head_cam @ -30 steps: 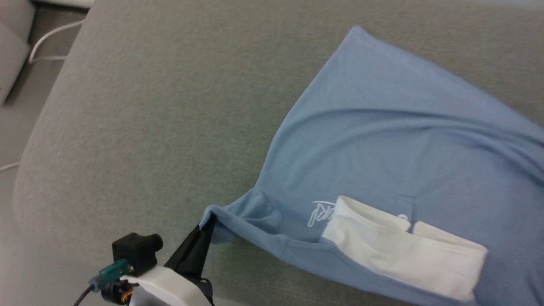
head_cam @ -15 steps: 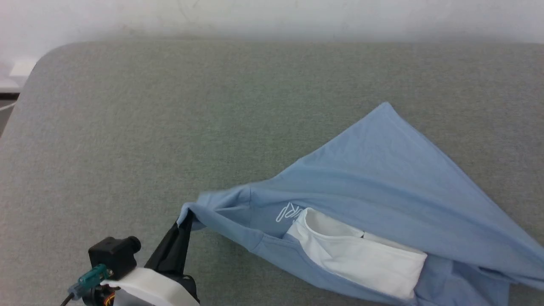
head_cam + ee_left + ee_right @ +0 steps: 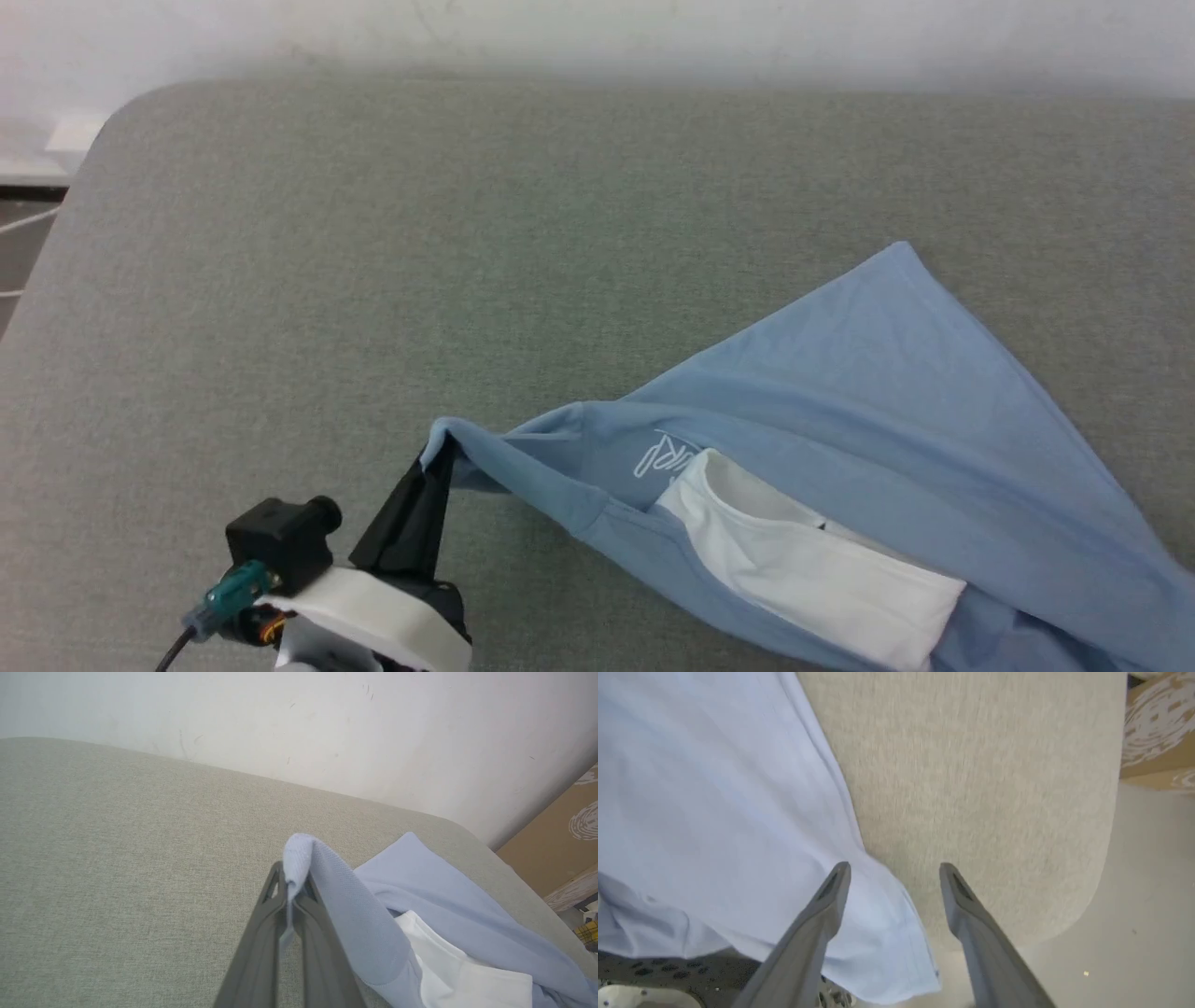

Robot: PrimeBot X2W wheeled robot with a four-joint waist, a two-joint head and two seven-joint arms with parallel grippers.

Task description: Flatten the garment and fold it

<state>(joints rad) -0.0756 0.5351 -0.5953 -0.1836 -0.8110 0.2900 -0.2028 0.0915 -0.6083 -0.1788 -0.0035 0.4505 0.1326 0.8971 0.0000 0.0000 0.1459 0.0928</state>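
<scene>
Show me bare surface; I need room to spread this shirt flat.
The grey upholstered surface is bare over its whole left half, and along the back strip between the wall and the top corner of the shirt. Crowded: the lower right, under the shirt and its white collar, and by the left jaws pinching its sleeve.

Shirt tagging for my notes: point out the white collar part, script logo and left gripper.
white collar part [image 3: 822, 579], head view, middle of the white cloth.
script logo [image 3: 665, 455], head view, centre of the lettering.
left gripper [image 3: 442, 463], head view, between fingertips shut on shirt [image 3: 887, 392].
</scene>
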